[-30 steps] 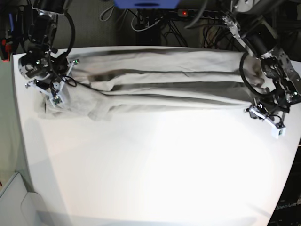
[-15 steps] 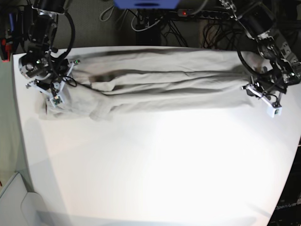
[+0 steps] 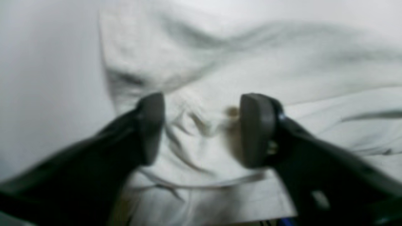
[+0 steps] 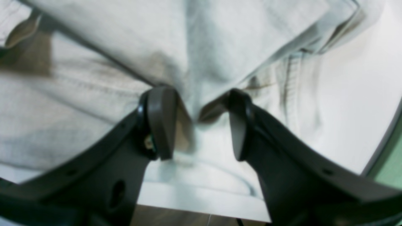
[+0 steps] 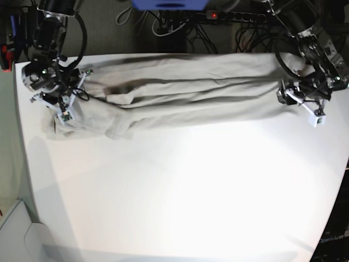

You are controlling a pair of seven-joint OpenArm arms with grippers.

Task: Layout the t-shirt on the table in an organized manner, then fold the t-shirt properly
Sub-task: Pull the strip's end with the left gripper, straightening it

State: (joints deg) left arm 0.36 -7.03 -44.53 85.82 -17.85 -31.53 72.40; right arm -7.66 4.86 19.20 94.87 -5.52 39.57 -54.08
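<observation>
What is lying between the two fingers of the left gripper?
Only wrinkled t-shirt cloth below the open left gripper; nothing is pinched. The left wrist view shows this.

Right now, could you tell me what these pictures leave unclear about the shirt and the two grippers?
- Left wrist view: motion blur smears the shirt; the left gripper has open jaws, but whether they touch cloth is unclear.
- Right wrist view: a fold rises between the right gripper fingers; whether it is pinched is unclear.
- Base view: glare washes out the table, and the arms hide both shirt ends.
</observation>
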